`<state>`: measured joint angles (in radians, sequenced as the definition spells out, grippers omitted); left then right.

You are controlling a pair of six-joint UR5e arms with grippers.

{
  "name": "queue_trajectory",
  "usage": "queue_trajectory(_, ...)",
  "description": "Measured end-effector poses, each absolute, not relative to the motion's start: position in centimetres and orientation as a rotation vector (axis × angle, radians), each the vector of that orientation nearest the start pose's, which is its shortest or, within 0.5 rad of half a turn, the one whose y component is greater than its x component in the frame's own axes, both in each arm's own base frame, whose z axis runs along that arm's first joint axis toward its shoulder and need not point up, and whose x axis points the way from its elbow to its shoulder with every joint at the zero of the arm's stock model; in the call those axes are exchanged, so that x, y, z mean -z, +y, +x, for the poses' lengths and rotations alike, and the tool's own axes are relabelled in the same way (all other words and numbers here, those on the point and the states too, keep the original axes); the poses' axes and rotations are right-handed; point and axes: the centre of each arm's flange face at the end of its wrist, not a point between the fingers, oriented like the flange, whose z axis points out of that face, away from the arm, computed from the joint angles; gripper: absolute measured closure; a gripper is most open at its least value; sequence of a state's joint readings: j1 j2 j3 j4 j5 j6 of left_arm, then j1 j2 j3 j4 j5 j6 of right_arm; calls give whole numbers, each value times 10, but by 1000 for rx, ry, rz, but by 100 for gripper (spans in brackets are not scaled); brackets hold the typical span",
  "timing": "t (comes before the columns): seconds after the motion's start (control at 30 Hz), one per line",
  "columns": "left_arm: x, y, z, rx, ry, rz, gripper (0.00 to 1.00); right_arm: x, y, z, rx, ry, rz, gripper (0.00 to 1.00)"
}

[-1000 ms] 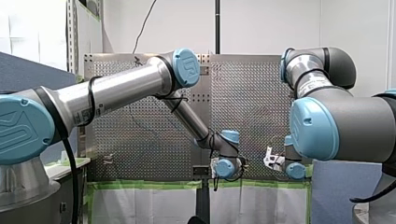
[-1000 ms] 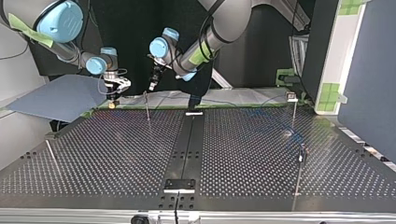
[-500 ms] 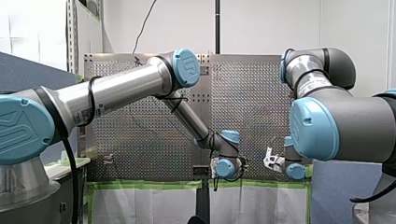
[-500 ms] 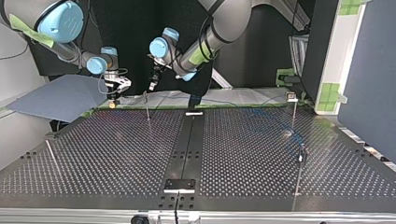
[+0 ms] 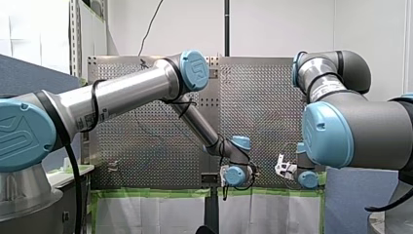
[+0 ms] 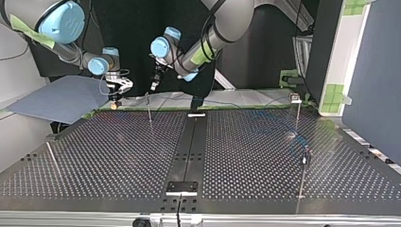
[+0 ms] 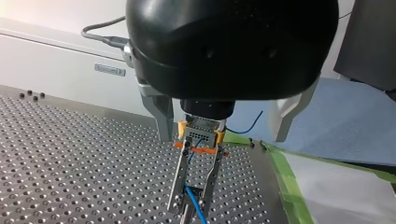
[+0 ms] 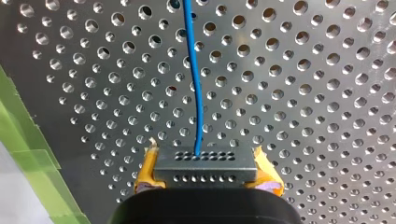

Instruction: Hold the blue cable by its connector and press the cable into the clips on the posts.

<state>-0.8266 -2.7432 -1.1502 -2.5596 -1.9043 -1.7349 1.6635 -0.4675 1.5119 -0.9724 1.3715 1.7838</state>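
**Connector clamped in the right gripper, cable threaded through the left**

There is little writing to read from here. A white label (image 5: 93, 116) sits on my left arm's silver tube, its print too small to make out. The blue cap (image 5: 196, 70) on that arm's elbow carries a raised logo whose letters I cannot read. A small plate (image 7: 109, 70) on the pale wall beyond the table is just as illegible.

The right gripper (image 8: 205, 159) is clenched on the grey connector (image 8: 205, 171), with 1 yellow pad pressed against each end. The blue cable (image 8: 198, 93) leaves the connector's face and runs out above the perforated table (image 8: 303, 93), near the green tape (image 8: 28, 149) along its edge.

The left gripper (image 7: 190, 210) is released. Its 2 metal fingers (image 7: 176, 186) stand a little apart, and the cable passes loosely between them.

In the top view both grippers hang over the table's far edge. The right one is at the left, and the left one is just above and beside a thin post (image 6: 149, 108).
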Motion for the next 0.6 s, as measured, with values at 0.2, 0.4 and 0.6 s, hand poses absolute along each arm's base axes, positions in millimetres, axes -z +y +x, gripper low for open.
queue_trajectory(0.2,55,-621,434,417,1739,351,0,93,-649,214,-1533,-1303,1390,100)
queue_trajectory(0.4,42,-624,422,412,1754,387,0,93,-649,214,-1533,-1307,1390,100)
queue_trajectory(0.6,20,-623,414,432,1721,375,0,94,-649,213,-1533,-1310,1388,100)
